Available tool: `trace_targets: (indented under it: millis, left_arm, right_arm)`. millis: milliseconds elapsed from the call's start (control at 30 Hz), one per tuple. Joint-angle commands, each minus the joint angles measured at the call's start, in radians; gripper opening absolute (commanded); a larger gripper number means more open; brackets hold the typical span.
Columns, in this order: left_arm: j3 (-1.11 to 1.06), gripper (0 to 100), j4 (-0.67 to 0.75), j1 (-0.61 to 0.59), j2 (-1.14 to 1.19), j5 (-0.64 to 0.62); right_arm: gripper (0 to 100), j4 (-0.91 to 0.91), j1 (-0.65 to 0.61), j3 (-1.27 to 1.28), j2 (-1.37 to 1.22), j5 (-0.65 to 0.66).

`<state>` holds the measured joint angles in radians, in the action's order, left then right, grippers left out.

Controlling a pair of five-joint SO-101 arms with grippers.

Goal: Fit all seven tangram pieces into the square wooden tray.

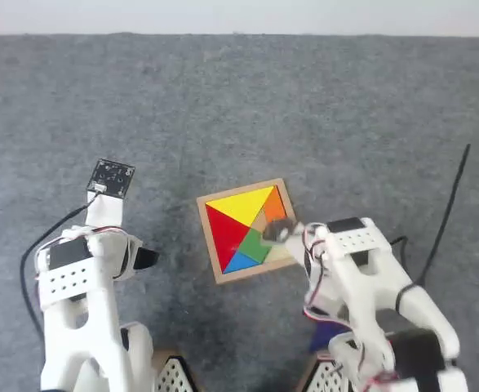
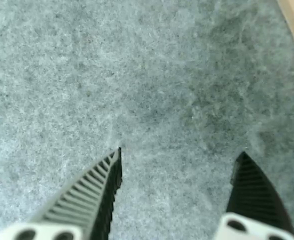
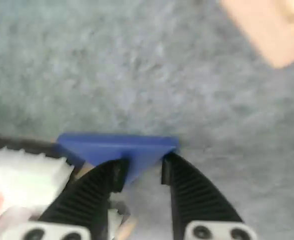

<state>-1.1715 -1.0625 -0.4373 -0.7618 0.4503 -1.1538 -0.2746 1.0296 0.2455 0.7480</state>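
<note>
Felt in grey covers the table (image 1: 223, 98) in the high view. The square wooden tray (image 1: 209, 237) lies near its middle, turned slightly askew. In the tray a yellow triangle (image 1: 243, 206) fills the far part and a red triangle (image 1: 223, 229) the left part. A green piece (image 1: 255, 245) sits toward the near right, with a light blue triangle (image 1: 241, 261) at the near edge and an orange piece (image 1: 274, 204) along the right side. A patch of bare wood (image 1: 259, 220) shows between the yellow, orange and green pieces. The right arm (image 1: 361, 261) reaches over the tray's right corner and hides that part. A bit of dark blue shows on the felt beneath this arm, close to its base. The left arm (image 1: 76, 278) stands well to the left of the tray, apart from it.

In the left wrist view, the left gripper (image 2: 181, 151) hangs over bare felt with its fingers spread wide and nothing between them. An edge of the tray shows at the far side.

In the right wrist view, the right gripper (image 3: 143, 160) pinches the point of a blue triangle (image 3: 116, 146), one finger pressed to each side of the corner. The piece is over the felt, well apart from the tray, whose pale corner shows beyond it.
</note>
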Motion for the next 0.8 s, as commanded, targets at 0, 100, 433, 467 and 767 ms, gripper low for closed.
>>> trace_targets:
  millis: [0,100,433,467,767]
  left_arm:
    - [0.033,33,0.000,-0.002,-0.021,0.003]
    - [0.033,33,0.000,-0.002,-0.021,0.003]
    - [0.031,33,0.003,-0.002,-0.021,0.003]
    - [0.030,33,0.003,-0.002,-0.021,0.003]
    - [0.031,33,0.005,-0.002,-0.021,0.003]
  right_arm:
    - [11.7,0.163,0.048,-0.051,-0.016,-0.057]
    - [11.7,0.174,0.114,-0.098,-0.015,-0.060]
    - [11.7,0.165,0.265,-0.226,0.036,-0.144]
    - [11.7,0.159,0.262,-0.221,0.062,-0.147]
    - [18.9,-0.116,-0.070,0.049,0.499,-0.074]
